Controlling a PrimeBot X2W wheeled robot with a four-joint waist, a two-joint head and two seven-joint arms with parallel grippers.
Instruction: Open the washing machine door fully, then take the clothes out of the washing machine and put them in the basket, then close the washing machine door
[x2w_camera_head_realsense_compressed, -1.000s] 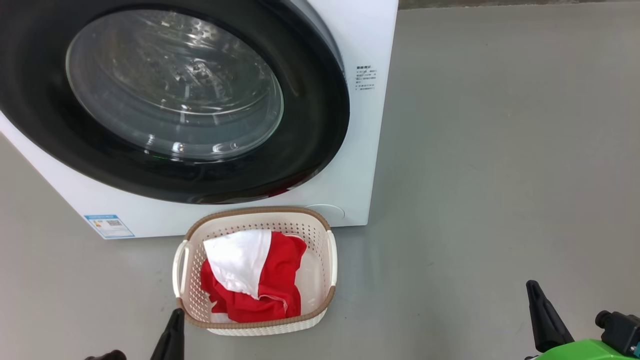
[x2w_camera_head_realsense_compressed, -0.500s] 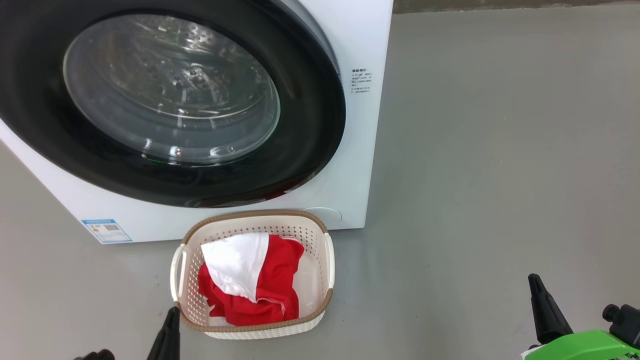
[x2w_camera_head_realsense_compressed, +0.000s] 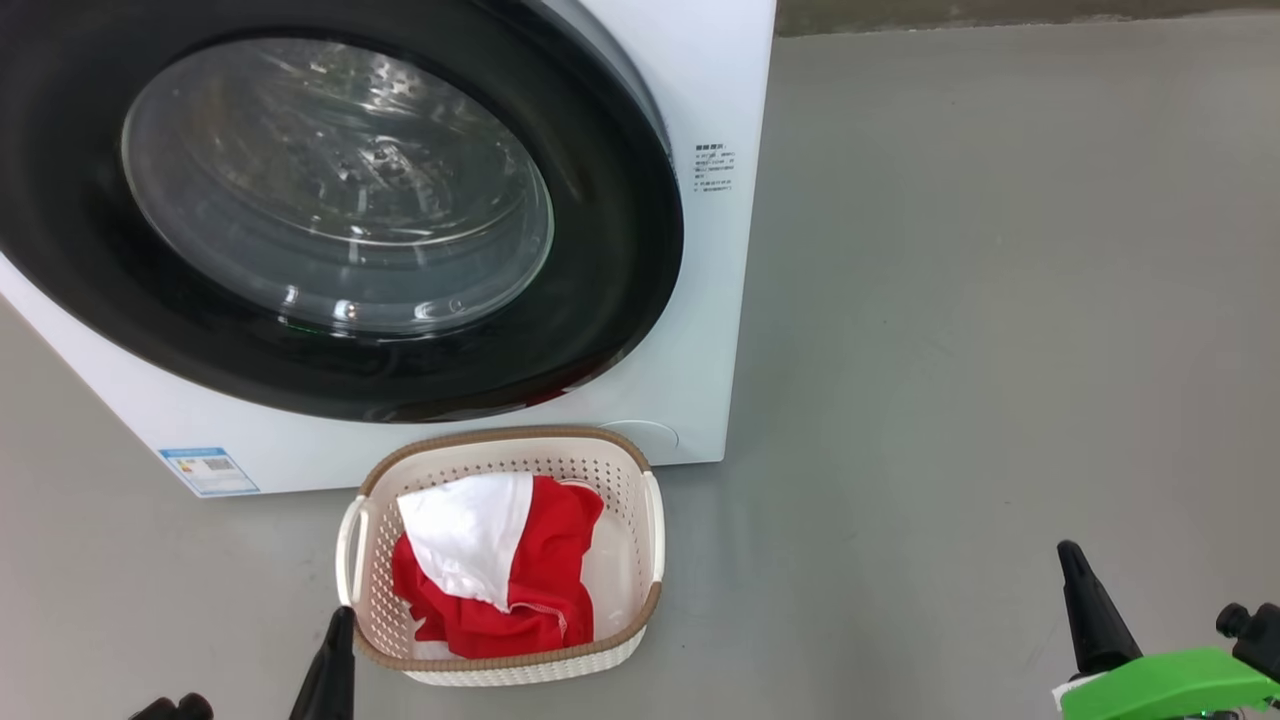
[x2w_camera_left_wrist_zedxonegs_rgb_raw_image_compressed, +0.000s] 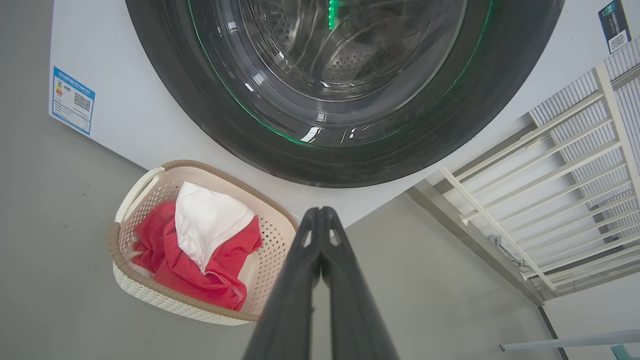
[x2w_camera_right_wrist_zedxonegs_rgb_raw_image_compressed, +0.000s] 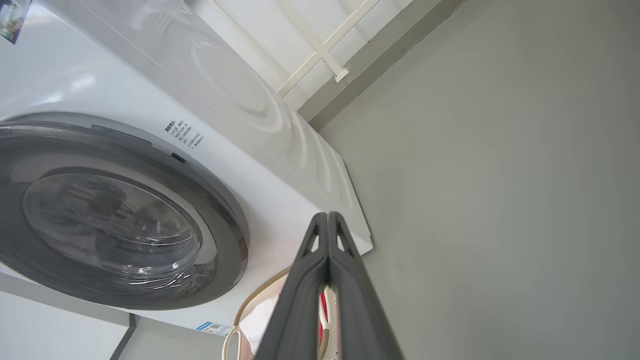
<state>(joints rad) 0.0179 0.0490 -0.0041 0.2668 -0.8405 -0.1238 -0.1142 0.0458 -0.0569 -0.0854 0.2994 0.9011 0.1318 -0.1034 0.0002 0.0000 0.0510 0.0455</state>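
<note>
The white washing machine (x2w_camera_head_realsense_compressed: 715, 330) stands on the grey floor with its black-rimmed glass door (x2w_camera_head_realsense_compressed: 600, 310) lying flush against the front. Through the glass I see bare steel drum. The cream basket (x2w_camera_head_realsense_compressed: 640, 610) sits on the floor just before the machine and holds the red clothes (x2w_camera_head_realsense_compressed: 545, 570) with a white panel on top. My left gripper (x2w_camera_head_realsense_compressed: 340, 625) is shut and empty, its tip by the basket's near left corner. My right gripper (x2w_camera_head_realsense_compressed: 1072, 560) is shut and empty, low at the right, well away from the basket. Both wrist views show pressed-together fingers (x2w_camera_left_wrist_zedxonegs_rgb_raw_image_compressed: 320, 235) (x2w_camera_right_wrist_zedxonegs_rgb_raw_image_compressed: 327, 240).
Open grey floor (x2w_camera_head_realsense_compressed: 1000, 300) spreads to the right of the machine. A white railing (x2w_camera_left_wrist_zedxonegs_rgb_raw_image_compressed: 565, 165) and a wall base stand beyond the machine's far side. A blue label (x2w_camera_head_realsense_compressed: 208, 470) marks the machine's lower left corner.
The head camera has shifted a little, so machine and basket sit slightly lower and to the left in the picture. Both grippers stay shut. The clothes and door are unchanged.
</note>
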